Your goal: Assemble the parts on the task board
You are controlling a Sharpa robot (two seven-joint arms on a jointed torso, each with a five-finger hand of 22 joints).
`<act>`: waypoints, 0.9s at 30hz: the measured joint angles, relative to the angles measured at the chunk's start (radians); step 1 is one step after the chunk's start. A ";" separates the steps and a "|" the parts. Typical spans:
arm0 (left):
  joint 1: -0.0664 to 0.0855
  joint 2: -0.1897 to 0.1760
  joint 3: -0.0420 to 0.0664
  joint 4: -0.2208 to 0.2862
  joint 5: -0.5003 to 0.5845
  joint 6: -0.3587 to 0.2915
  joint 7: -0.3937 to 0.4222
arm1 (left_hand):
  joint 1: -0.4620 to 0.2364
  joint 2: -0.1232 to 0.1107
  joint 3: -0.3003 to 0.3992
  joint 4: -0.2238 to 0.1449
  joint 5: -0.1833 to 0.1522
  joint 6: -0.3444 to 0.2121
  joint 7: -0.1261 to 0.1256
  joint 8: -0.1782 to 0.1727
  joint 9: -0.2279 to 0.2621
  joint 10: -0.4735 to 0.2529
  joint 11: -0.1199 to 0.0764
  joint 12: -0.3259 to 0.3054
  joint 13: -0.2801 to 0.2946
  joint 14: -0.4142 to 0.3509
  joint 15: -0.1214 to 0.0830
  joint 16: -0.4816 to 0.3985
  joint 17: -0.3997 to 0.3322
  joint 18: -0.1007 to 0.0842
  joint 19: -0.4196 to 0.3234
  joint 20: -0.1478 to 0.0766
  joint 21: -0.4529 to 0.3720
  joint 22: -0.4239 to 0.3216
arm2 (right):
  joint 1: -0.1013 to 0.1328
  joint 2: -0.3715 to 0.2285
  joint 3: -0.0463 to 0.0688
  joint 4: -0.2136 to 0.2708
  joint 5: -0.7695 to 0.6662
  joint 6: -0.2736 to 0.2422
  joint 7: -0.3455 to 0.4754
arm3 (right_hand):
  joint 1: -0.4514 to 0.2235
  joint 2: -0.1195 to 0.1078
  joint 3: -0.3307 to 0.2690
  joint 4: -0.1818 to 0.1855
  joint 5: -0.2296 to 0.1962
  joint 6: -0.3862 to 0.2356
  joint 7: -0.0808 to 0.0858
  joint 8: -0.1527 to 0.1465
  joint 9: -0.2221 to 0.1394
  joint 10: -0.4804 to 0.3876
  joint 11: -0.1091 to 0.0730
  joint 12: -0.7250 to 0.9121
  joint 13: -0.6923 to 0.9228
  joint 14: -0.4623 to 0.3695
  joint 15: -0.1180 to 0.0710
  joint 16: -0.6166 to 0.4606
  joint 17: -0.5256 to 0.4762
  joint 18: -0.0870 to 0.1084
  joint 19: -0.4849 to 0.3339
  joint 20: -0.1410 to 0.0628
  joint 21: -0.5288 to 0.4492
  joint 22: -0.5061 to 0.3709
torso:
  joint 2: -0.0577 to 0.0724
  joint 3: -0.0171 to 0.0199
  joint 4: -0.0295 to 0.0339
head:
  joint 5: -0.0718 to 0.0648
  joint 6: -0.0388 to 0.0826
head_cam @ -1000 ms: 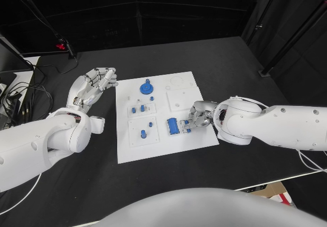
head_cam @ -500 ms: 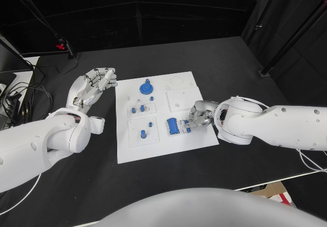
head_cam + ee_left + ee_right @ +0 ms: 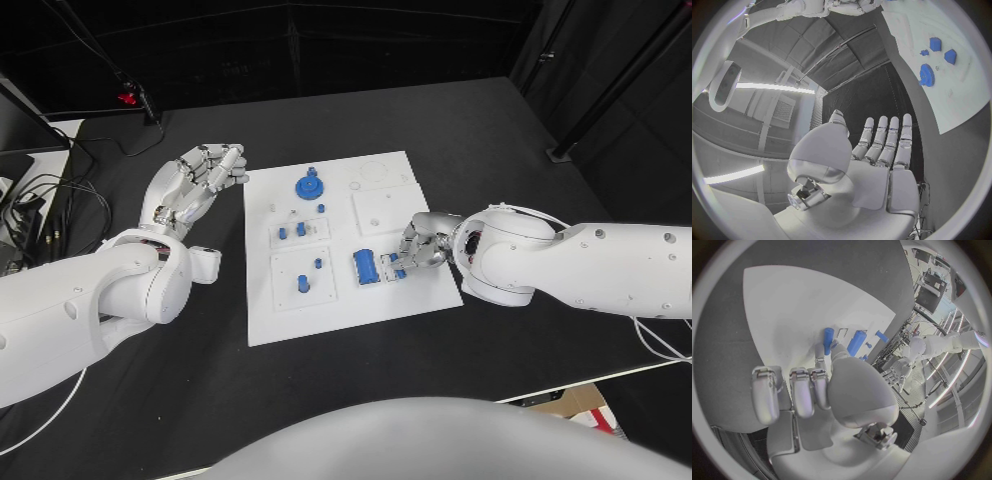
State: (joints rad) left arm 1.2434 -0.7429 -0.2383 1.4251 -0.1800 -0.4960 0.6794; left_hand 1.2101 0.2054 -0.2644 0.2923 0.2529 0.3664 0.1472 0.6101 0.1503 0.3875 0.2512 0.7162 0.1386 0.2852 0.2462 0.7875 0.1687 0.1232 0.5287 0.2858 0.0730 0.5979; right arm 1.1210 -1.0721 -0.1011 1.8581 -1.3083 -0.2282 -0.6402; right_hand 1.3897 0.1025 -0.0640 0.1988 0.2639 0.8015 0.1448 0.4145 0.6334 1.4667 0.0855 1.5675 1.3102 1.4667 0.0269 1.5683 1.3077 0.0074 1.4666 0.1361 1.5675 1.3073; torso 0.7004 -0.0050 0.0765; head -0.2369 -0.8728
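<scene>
So the white task board (image 3: 346,250) sits in the middle of the black desk (image 3: 476,130), with the blue parts spread across it. There's a blue gear (image 3: 309,186) toward the far end, a pair of small blue pegs (image 3: 291,231) standing in the middle-left plate, another small blue piece (image 3: 303,284) in the near-left plate, and a longer blue block (image 3: 366,266) in the near-middle. The right hand (image 3: 414,250) is down on the board's right side, right next to that block, and its fingers are pinching a small blue part (image 3: 391,262) just beside the block; in the right wrist view you can see a fingertip (image 3: 820,351) touching a small blue part (image 3: 828,334) with the longer block (image 3: 857,342) just past it. The left hand (image 3: 195,180) is off the board, over the desk near the board's far-left corner, holding nothing, fingers stretched out straight and close together. From the left wrist view that hand (image 3: 873,155) is flat and extended, with the gear (image 3: 927,75) and a couple of blue pieces (image 3: 942,50) on the board well apart from it
</scene>
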 measured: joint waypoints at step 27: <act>-0.001 0.000 0.000 0.000 0.000 0.002 0.000 | 0.004 0.004 0.000 0.000 0.000 0.000 0.000 0.005 -0.002 0.000 0.000 0.004 -0.002 0.000 0.000 0.004 -0.003 0.000 0.000 0.000 0.000 0.000 | -0.001 -0.011 -0.001 0.014 -0.141 0.034 -0.034 | -0.003 -0.021 0.019 -0.003 -0.015 -0.016 -0.008 -0.005 -0.015 0.000 -0.007 0.001 -0.002 -0.004 -0.004 0.000 0.000 0.000 0.000 0.000 0.000 0.000 | 0.000 0.0002 0.0002 | -0.001 0.000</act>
State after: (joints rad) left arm 1.2427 -0.7425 -0.2383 1.4247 -0.1800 -0.4943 0.6794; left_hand 1.2141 0.2094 -0.2644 0.2923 0.2529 0.3664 0.1471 0.6148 0.1486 0.3875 0.2512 0.7203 0.1364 0.2852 0.2462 0.7917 0.1660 0.1232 0.5287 0.2858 0.0730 0.5981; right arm 1.1198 -1.0828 -0.1024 1.8717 -1.4493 -0.1947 -0.6743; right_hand 1.3868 0.0817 -0.0446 0.1957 0.2486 0.7851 0.1372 0.4091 0.6189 1.4668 0.0783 1.5683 1.3082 1.4630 0.0232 1.5683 1.3075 0.0075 1.4666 0.1361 1.5675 1.3073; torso 0.7003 -0.0048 0.0767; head -0.2383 -0.8728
